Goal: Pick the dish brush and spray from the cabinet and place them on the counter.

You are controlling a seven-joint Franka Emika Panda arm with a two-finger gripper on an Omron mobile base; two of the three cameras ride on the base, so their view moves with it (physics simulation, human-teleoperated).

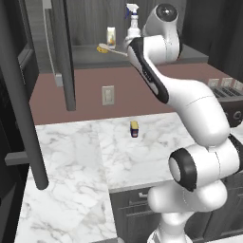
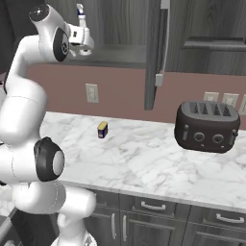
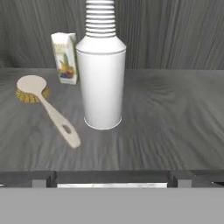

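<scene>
Jaws apart, the gripper (image 2: 88, 44) faces the bottle (image 3: 102, 83) straight ahead, brush (image 3: 46, 107) to its left. Smooth, light, probably slippery plastic: best grasped mid-body.

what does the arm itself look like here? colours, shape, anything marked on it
Glossy white arm of rounded, tubular links with dark joint caps and a dark band along the forearm. The gripper is white with small dark finger tips. No cables show, but small light markings do.

A small carton (image 3: 64, 57) stands near the shelf's back. A yellow-and-dark block (image 2: 102, 129) and toaster (image 2: 207, 127) sit toward the worktop's back edge, well apart.
</scene>
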